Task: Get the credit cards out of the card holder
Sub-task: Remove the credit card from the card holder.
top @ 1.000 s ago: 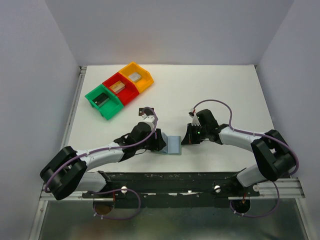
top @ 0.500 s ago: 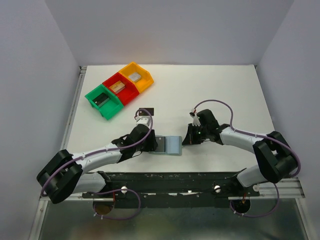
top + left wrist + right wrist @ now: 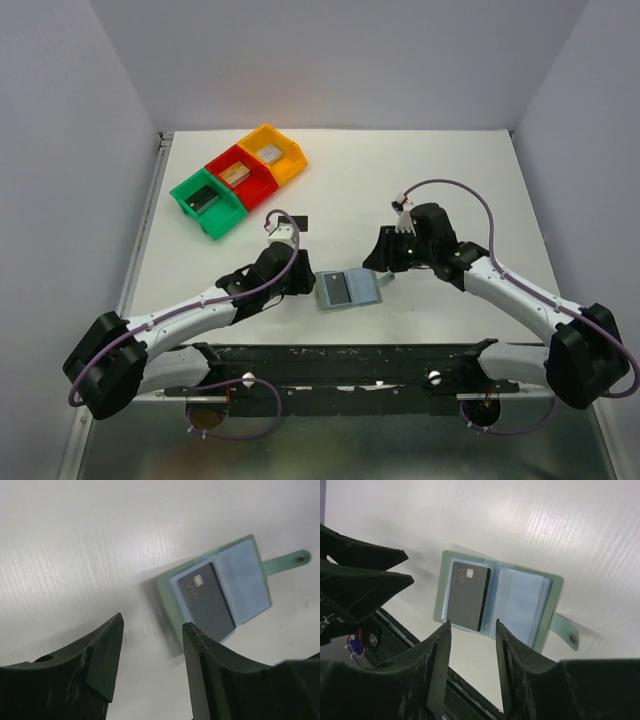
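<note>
Your holder (image 3: 353, 289) lies open and flat, unpinned, with the left gripper (image 3: 152, 625) just left of it and the right gripper (image 3: 472, 625) just right, both with fingers apart and holding nothing. Tug the black card (image 3: 338, 289) in its left panel and the whole holder may slide, or you may pinch the sleeve too. Count: one holder, one card showing, two grippers, and three bins (image 3: 226, 212) well beyond it to the left, one block (image 3: 201, 198) in each.

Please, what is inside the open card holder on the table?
One black card marked VIP lies in the card holder, in the panel away from the tab. The other panel shows only pale blue sleeve. Any cards beneath are hidden.
</note>
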Controlling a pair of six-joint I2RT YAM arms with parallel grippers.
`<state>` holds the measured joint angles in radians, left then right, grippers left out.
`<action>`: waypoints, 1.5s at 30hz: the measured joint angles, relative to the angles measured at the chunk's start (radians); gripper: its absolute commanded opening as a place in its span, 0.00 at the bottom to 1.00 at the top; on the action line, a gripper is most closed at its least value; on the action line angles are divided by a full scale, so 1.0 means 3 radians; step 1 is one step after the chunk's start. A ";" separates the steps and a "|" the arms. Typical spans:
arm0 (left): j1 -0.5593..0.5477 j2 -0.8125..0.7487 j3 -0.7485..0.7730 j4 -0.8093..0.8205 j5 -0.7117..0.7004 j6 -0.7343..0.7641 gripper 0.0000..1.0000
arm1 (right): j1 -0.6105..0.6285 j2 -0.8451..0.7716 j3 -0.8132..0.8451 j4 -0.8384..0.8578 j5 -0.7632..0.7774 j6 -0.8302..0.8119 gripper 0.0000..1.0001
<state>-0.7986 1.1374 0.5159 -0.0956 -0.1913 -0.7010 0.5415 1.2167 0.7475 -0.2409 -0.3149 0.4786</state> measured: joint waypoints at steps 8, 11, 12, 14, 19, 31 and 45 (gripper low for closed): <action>0.0000 0.0170 0.0303 0.0406 0.0423 0.0131 0.58 | 0.0009 0.0468 -0.0003 0.0357 -0.0469 0.0100 0.34; 0.0000 0.0331 0.0415 0.0511 0.0565 0.0150 0.55 | 0.0025 0.0660 -0.0024 0.0490 -0.0596 0.0153 0.34; 0.0000 0.0398 0.0446 0.0537 0.0614 0.0154 0.55 | 0.0028 0.0721 -0.0034 0.0532 -0.0633 0.0177 0.35; 0.0000 0.0523 0.0495 0.0581 0.0699 0.0153 0.53 | 0.0031 0.0821 -0.0043 0.0585 -0.0690 0.0214 0.37; 0.0003 0.0795 0.0512 0.0601 0.0811 0.0153 0.50 | 0.0031 0.0985 -0.0064 0.0777 -0.0809 0.0294 0.38; 0.0038 0.1030 0.0379 0.0610 0.0841 0.0135 0.43 | 0.0031 0.1284 -0.0126 0.1102 -0.1005 0.0448 0.38; 0.0053 0.1091 0.0285 0.0619 0.0777 0.0074 0.42 | 0.0031 0.1484 -0.0168 0.1258 -0.1055 0.0530 0.38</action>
<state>-0.7826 1.4647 0.6014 0.0902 0.0418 -0.6788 0.5507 1.6619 0.6971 0.1364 -0.6315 0.6376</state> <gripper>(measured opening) 0.420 0.380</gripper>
